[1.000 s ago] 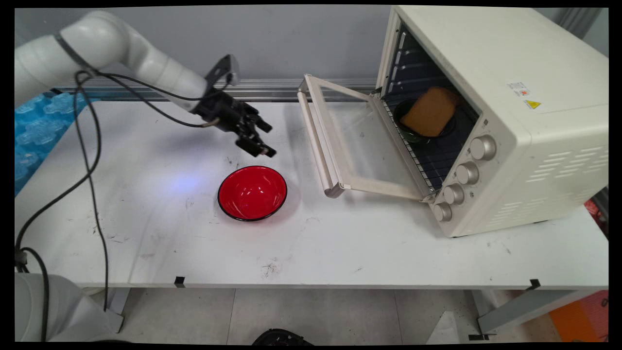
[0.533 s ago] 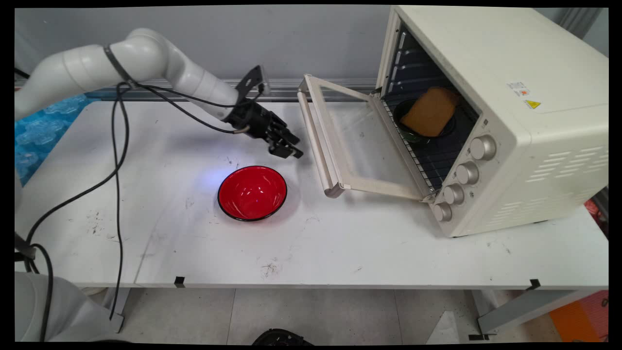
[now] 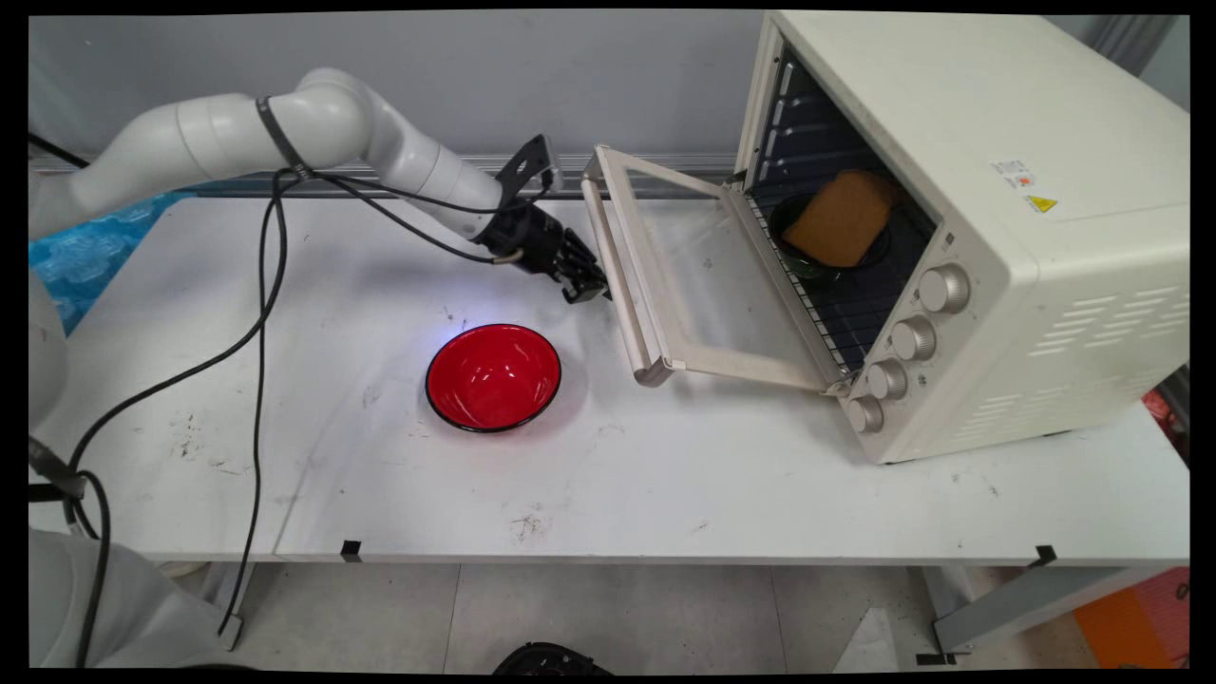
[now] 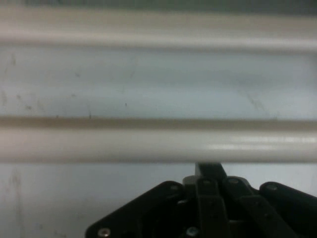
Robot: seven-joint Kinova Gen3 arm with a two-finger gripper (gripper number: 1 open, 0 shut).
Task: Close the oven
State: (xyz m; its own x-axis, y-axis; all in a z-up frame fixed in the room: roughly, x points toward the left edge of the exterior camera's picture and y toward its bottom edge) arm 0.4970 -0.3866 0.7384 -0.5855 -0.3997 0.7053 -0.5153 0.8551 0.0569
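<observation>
My gripper has its fingers pressed together on nothing, tips right up against the handle bar of the open oven door. From the left: one red bowl sits on the white table, below and a bit left of my fingertips, apart from them. To my right is one cream toaster oven, four knobs down its front, with one dark dish on its rack holding one slice of toast.
</observation>
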